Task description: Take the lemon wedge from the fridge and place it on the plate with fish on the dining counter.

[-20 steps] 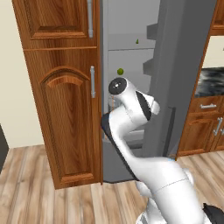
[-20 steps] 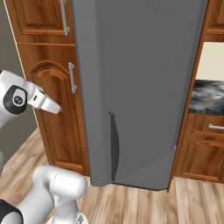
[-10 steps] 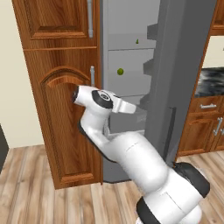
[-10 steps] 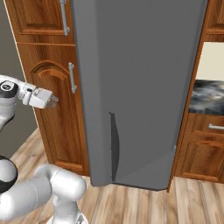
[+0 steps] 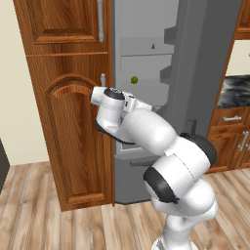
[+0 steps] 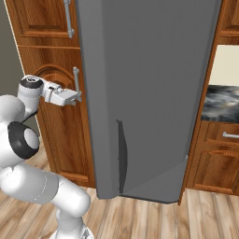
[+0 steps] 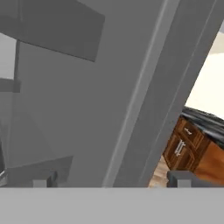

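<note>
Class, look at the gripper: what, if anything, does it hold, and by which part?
Nothing. The gripper is open and empty, facing the inside of the fridge door.

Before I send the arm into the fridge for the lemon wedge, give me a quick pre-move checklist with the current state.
1. Tall grey fridge door swung open: ok.
2. Tiny yellowish-green lemon wedge visible on an upper shelf: ok.
3. Not confused with the round green ball one shelf lower: ok.
4. Two-finger gripper open and empty: ok.
5. Gripper lined up with the wedge: not ok, it faces the grey door panel.
6. Clear path past the door's inner bins: cannot tell.
</note>
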